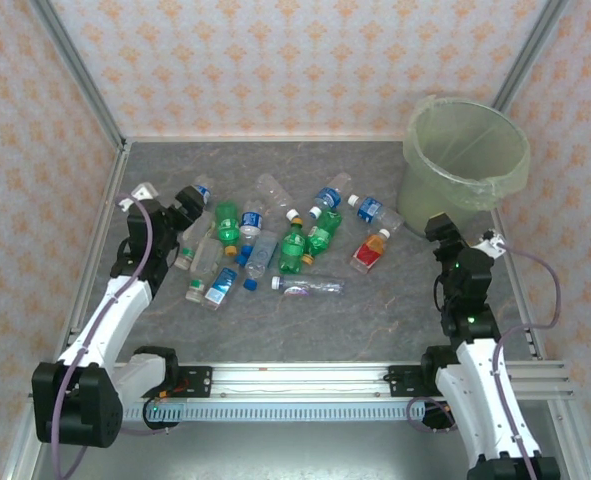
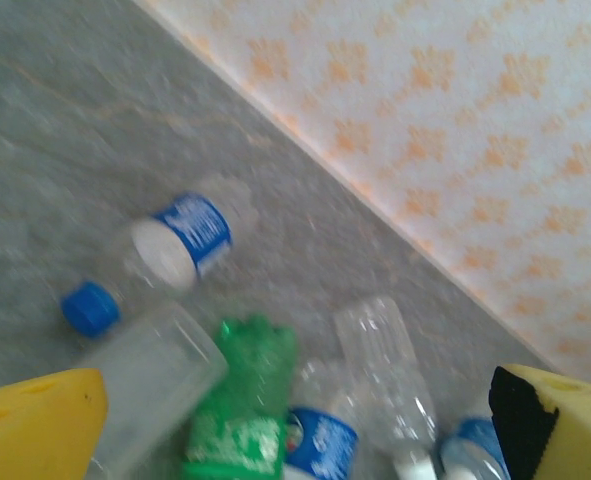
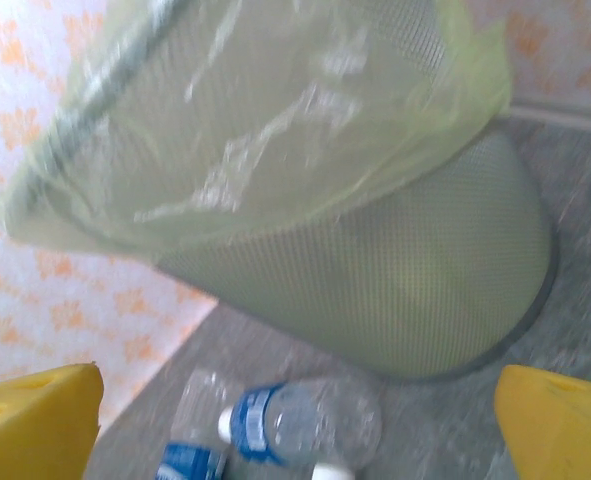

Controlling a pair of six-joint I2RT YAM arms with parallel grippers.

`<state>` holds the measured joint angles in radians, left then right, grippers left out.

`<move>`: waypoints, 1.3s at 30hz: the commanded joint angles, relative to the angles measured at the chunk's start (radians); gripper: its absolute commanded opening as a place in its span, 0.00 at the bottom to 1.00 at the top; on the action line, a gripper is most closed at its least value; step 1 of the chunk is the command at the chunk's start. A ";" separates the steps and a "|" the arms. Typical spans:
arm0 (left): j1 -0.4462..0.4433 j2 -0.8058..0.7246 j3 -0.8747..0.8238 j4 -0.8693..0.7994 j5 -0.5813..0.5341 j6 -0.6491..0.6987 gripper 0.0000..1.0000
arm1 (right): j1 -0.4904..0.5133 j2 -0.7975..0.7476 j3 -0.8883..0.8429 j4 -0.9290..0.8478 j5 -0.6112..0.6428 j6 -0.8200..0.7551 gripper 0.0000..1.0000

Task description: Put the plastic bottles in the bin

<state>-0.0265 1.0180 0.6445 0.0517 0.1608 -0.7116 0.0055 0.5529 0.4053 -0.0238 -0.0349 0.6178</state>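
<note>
Left wrist view: the left gripper (image 2: 295, 430) stands wide open with nothing between its yellow fingers (image 2: 35, 425), hanging over the end of the scatter farthest from the bin (image 1: 445, 185). The right gripper (image 1: 441, 228) is likewise spread full and empty, just beside the bin's near wall, with a blue-labelled clear bottle (image 3: 295, 425) lying below it close to the bin's foot. All the plastic bottles (image 1: 275, 245) (about a dozen, the red-orange one (image 1: 371, 250) among those nearer the bin) lie on the table (image 1: 375, 320) to the bin's left. No bottle can be made out inside the bin, so I judge the task hardly begun: every bottle in sight is left to move.
</note>
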 commanded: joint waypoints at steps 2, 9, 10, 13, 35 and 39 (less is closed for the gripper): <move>-0.097 -0.066 -0.053 -0.058 0.056 -0.101 0.99 | 0.050 0.116 0.116 -0.140 -0.197 0.013 1.00; -0.252 -0.179 -0.063 -0.124 0.012 -0.090 0.99 | 0.341 0.296 0.279 -0.226 -0.100 -0.088 1.00; -0.263 -0.194 -0.056 -0.143 0.008 -0.077 0.99 | 0.400 0.321 0.301 -0.243 -0.062 -0.111 1.00; -0.271 -0.236 -0.045 -0.205 -0.001 -0.039 0.99 | 0.565 0.405 0.356 -0.287 0.037 -0.193 1.00; -0.273 -0.380 0.035 -0.411 -0.140 0.032 0.99 | 1.037 1.043 0.702 -0.565 0.089 -0.684 0.90; -0.273 -0.374 0.037 -0.394 -0.142 0.034 0.99 | 1.039 1.115 0.740 -0.570 0.087 -0.735 0.90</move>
<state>-0.2947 0.6453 0.6495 -0.3340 0.0429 -0.6975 1.0382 1.6356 1.0985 -0.5514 0.0536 -0.0463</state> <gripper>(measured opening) 0.992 0.898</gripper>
